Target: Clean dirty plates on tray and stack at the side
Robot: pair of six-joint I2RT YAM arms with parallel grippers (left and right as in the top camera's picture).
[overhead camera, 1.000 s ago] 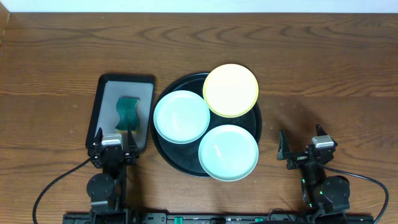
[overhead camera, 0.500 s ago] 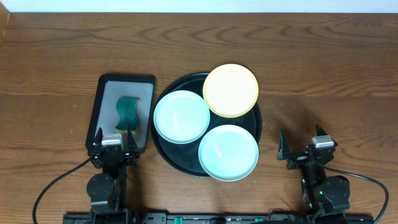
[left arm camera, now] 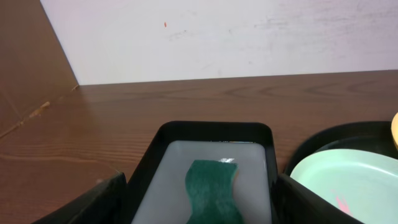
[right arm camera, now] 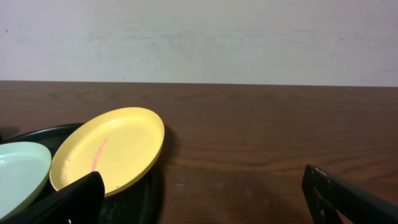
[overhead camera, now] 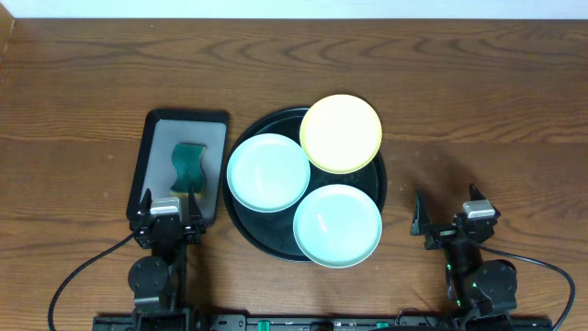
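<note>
Three plates lie on the round black tray [overhead camera: 244, 219]: a pale yellow plate [overhead camera: 341, 133] at the back, a mint green plate [overhead camera: 267, 172] at the left, and a second mint green plate [overhead camera: 337, 225] at the front. The yellow plate [right arm camera: 109, 155] carries a pink streak in the right wrist view. The left mint plate [left arm camera: 348, 186] shows a pink mark in the left wrist view. My left gripper [overhead camera: 166, 204] is open and empty, just in front of the grey tray. My right gripper [overhead camera: 446, 213] is open and empty over bare table, right of the black tray.
A rectangular black-rimmed grey tray [overhead camera: 214, 129] stands left of the black tray and holds a green sponge [overhead camera: 189, 166], which also shows in the left wrist view [left arm camera: 211, 190]. A white wall runs along the table's far edge.
</note>
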